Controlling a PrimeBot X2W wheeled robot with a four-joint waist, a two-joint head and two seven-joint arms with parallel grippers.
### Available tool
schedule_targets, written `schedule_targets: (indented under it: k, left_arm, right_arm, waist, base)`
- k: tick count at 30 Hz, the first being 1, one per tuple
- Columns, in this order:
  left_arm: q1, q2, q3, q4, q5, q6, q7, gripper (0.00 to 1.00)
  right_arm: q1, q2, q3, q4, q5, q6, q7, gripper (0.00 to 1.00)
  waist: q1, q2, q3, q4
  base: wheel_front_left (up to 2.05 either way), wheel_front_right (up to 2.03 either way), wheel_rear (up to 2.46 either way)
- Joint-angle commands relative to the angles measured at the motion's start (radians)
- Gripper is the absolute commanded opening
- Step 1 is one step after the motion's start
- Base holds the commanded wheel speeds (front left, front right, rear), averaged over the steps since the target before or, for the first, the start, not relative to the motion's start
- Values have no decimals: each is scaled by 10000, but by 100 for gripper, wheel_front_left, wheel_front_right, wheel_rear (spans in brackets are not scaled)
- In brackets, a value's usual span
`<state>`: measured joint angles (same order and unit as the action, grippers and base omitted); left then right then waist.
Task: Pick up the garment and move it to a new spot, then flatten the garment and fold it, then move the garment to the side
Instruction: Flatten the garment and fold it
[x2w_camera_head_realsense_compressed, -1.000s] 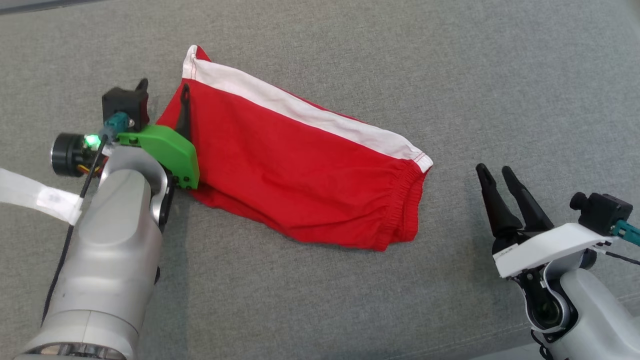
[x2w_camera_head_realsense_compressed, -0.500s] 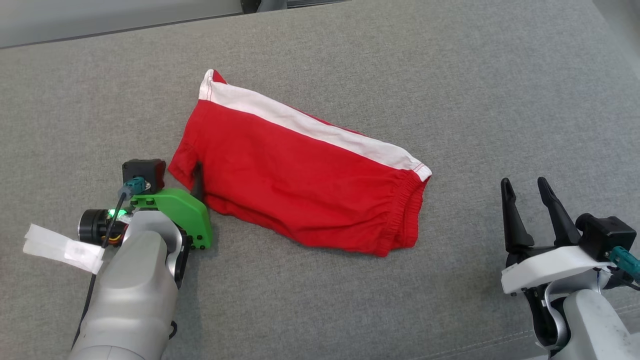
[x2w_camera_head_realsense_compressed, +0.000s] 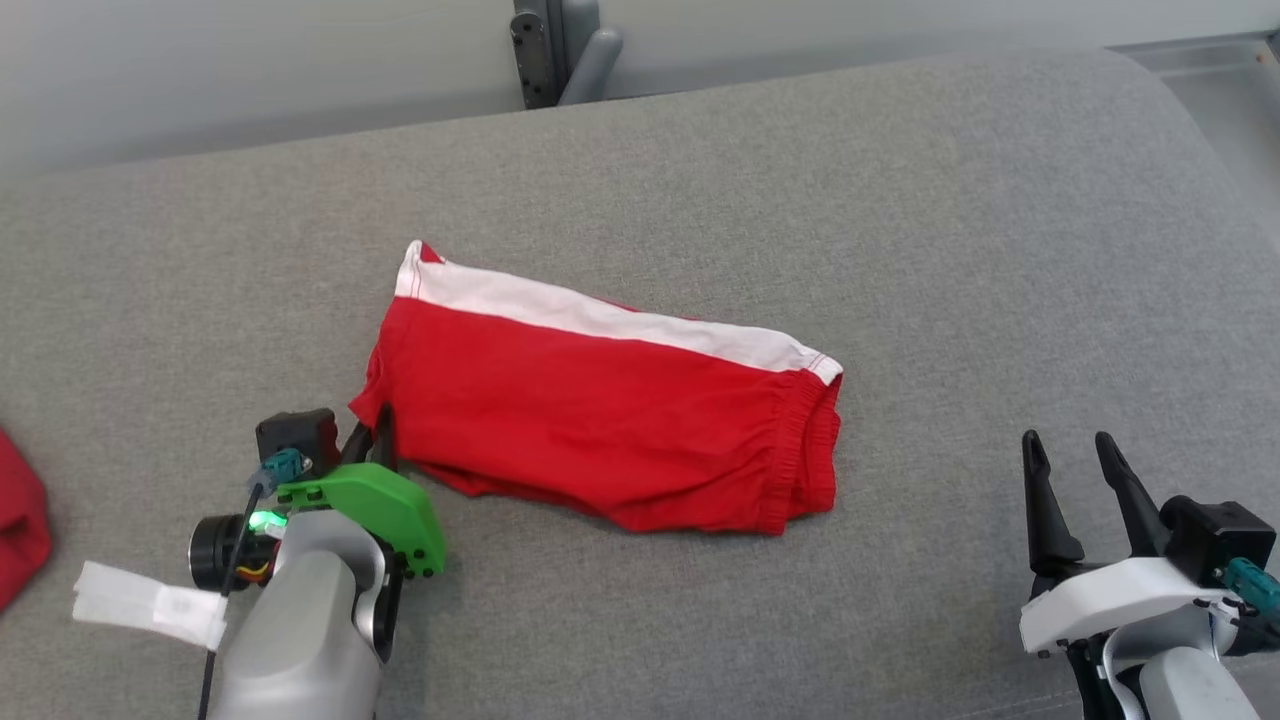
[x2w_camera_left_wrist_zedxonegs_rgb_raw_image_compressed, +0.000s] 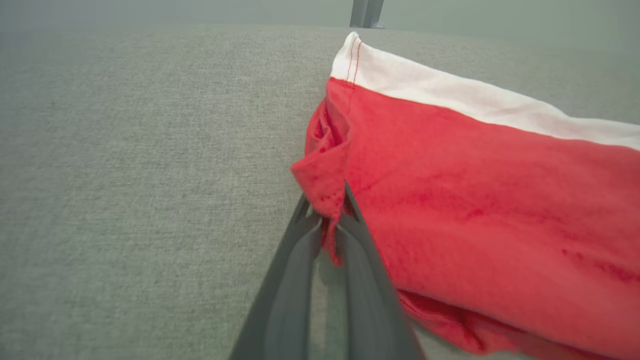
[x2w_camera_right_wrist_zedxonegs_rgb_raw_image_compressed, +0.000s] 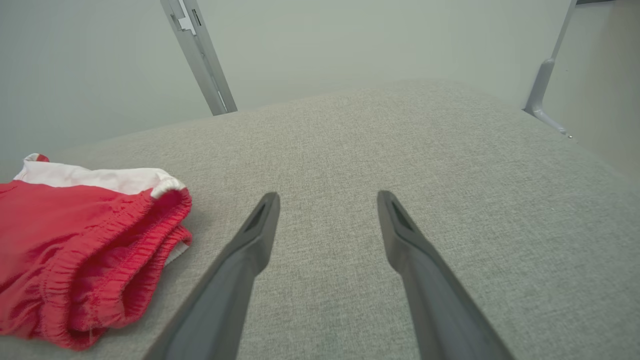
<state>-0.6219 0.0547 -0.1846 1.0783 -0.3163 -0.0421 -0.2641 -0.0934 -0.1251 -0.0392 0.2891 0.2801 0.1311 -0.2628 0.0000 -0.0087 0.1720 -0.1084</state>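
Snugly clamped — left gripper (x2w_camera_left_wrist_zedxonegs_rgb_raw_image_compressed: 327, 216) on garment (x2w_camera_head_realsense_compressed: 600, 420) corner.

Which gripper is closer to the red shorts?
Left. The left gripper is shut on a corner of the red shorts; the right gripper is open, apart from them, off their elastic end.

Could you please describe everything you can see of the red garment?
The red garment looks like soft cotton shorts, folded and lying mostly flat on the grey cushion. A white band runs along its far edge; a gathered elastic waistband faces the right gripper, which is open and apart from it. The left gripper pinches its near left corner.
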Motion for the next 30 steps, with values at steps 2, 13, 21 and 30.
schedule_targets:
  k: [2,13,21,30]
  left_arm:
    - [662,13,97,-324,-120,109,-1,0]
    - [3110,-25,-311,-2074,-871,600,-1,0]
    - [3944,-20,-209,-3606,-101,1159,-1,100]
    - [4996,124,389,-5553,1189,1284,-1,100]
  right_arm:
    - [275,14,-70,18,-216,-7,-28,100]
    - [768,193,-157,116,-347,-7,-28,100]
    - [641,282,-24,16,-438,-7,-28,100]
    - [70,576,523,-113,-177,-7,-28,100]
  waist:
    - [0,87,-846,662]
    - [0,87,-1552,1190]
    - [0,87,-1606,1382]
    - [0,87,-1494,1956]
  base:
    - [0,0,0]
    - [0,0,0]
    - [0,0,0]
    - [0,0,0]
